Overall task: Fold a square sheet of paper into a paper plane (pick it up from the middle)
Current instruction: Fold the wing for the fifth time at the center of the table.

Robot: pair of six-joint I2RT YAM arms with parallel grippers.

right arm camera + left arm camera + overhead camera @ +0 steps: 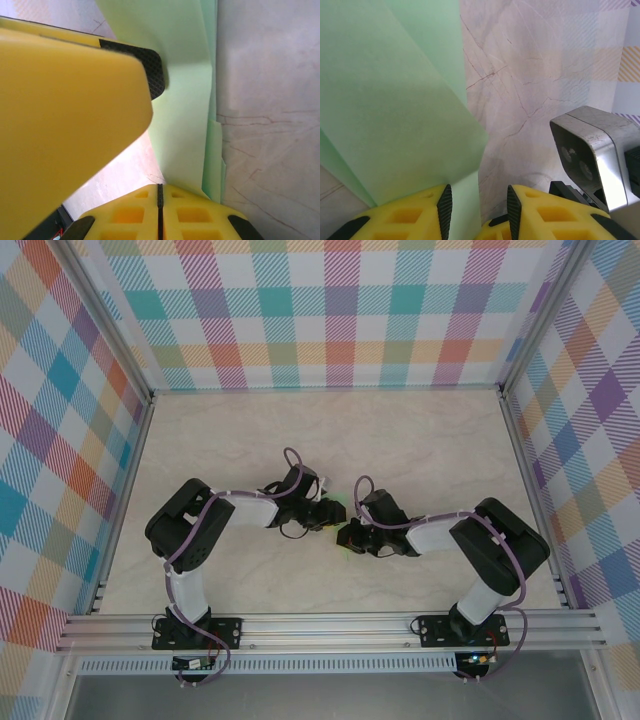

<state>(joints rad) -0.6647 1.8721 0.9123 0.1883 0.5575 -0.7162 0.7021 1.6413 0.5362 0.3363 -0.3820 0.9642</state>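
Observation:
The square sheet of paper (395,100) is pale mint green and lies folded in overlapping layers on the marbled tabletop. The two grippers meet tip to tip over it in the middle of the table. My left gripper (477,192) (328,512) is open, and one paper layer runs into the gap beside its left pad. My right gripper (160,186) (350,535) is shut, its pads pressed together right at the edge of the paper (185,100). I cannot tell whether any paper is pinched there. A left finger (65,100) rests its black pad on the paper.
The right wrist's silver camera housing (595,150) sits close to my left fingers. Plaid walls (330,310) with metal rails enclose the table (420,440) on three sides. Both arm bases are bolted to the near rail (320,625).

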